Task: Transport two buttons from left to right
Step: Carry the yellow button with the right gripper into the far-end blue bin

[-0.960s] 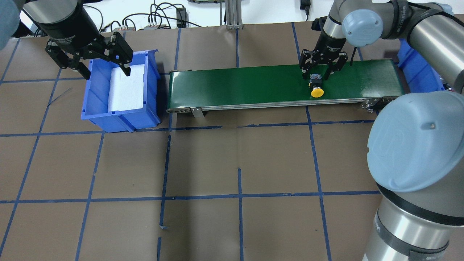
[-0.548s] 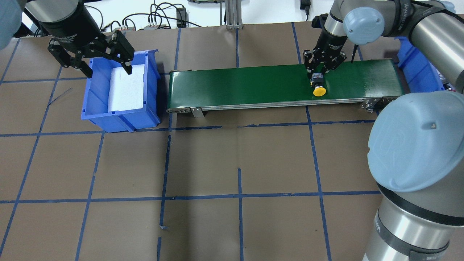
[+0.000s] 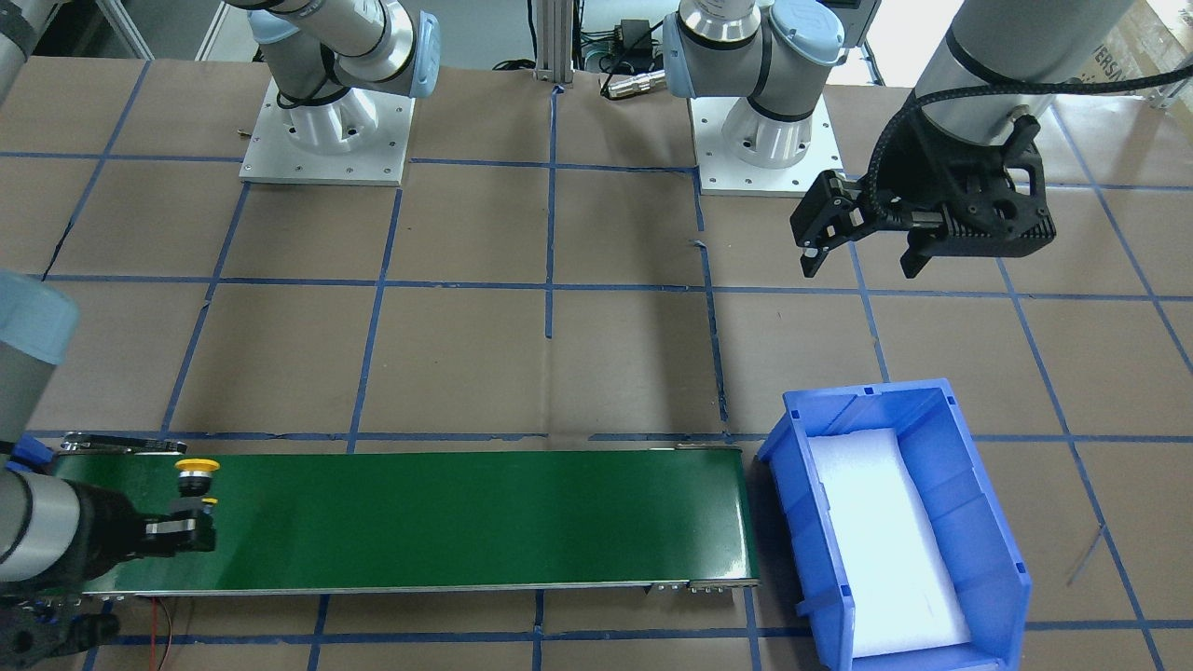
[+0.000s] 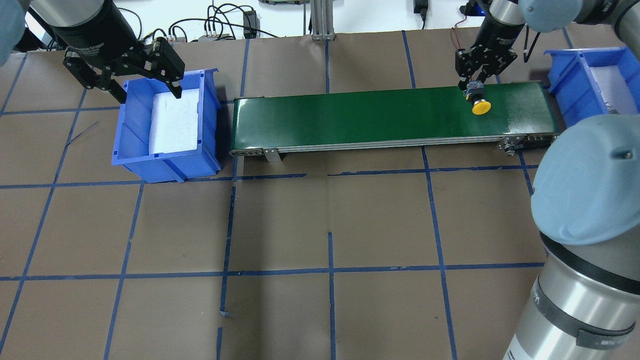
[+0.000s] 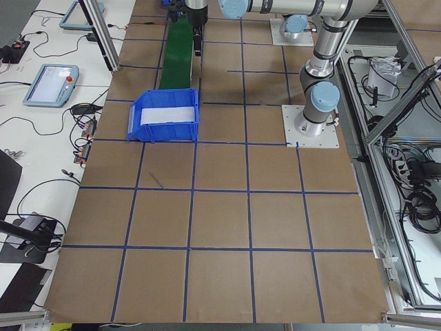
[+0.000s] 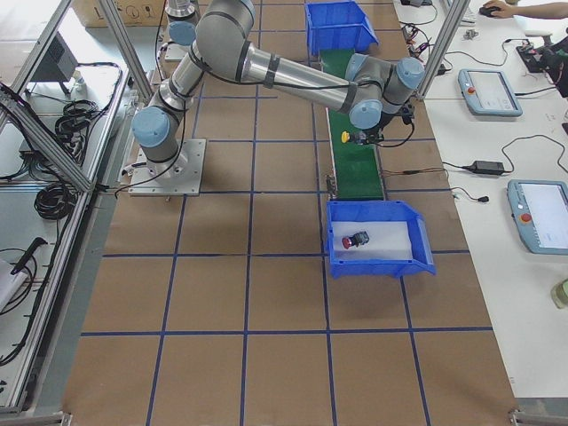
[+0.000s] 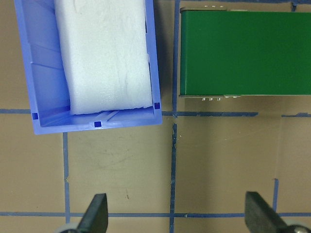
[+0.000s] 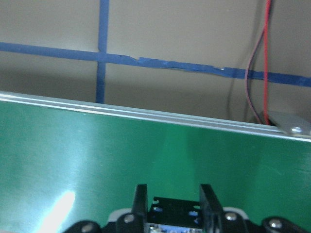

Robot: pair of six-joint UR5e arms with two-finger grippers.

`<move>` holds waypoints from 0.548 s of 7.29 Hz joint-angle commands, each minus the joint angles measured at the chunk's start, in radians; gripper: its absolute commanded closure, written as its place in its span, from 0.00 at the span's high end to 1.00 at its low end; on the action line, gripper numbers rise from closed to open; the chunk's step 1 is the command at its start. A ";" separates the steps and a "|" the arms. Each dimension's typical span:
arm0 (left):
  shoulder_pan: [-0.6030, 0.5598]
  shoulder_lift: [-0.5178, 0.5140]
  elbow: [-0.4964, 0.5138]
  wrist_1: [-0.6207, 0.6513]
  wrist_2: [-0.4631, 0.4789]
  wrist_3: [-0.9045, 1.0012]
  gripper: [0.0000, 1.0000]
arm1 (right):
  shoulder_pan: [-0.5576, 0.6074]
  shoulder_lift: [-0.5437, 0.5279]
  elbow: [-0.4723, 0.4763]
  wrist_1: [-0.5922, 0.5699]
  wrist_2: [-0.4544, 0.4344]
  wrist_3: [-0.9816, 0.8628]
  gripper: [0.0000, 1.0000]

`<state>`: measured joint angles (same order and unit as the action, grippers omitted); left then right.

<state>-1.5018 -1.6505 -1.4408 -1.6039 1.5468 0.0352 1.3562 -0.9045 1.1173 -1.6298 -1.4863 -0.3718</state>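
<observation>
1. Right fingers [image 8: 140,203]: a second ago they were spread either side of the yellow button [image 4: 480,106]. Now they are pinched onto its grey block, with the cap pointing toward the robot side.
2. The yellow button has shifted along the green belt [image 4: 350,115], from about two-thirds along to about three-quarters along, toward the right bin [image 4: 569,85]. I can't tell whether it's clear of the belt or touching it.
3. The right arm has swung out with it, so the overhead view now shows most of the right bin, which the arm covered before.
4. The red button [image 6: 358,240] lies on its side on the white foam in the right bin.
5. Left fingers [image 7: 97,213]: spread wide, gripping nothing, hanging above the left bin [image 4: 165,167] at its far edge. They have barely moved from a second ago.
6. The left bin sits on the desk [image 4: 330,220] just off the belt's left end, unchanged, with a white foam pad [image 4: 175,122] inside.
</observation>
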 commanded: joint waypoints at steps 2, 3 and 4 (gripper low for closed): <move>0.000 -0.009 -0.004 0.021 -0.001 0.002 1.00 | -0.135 0.004 -0.091 0.019 -0.052 -0.229 0.05; 0.000 -0.006 -0.004 0.021 0.001 0.002 1.00 | -0.181 0.012 -0.123 0.019 -0.080 -0.298 0.05; 0.000 -0.006 -0.004 0.021 -0.004 0.003 1.00 | -0.224 0.022 -0.161 0.019 -0.081 -0.352 0.05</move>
<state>-1.5015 -1.6579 -1.4449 -1.5834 1.5467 0.0371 1.1886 -0.8934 1.0019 -1.6109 -1.5553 -0.6465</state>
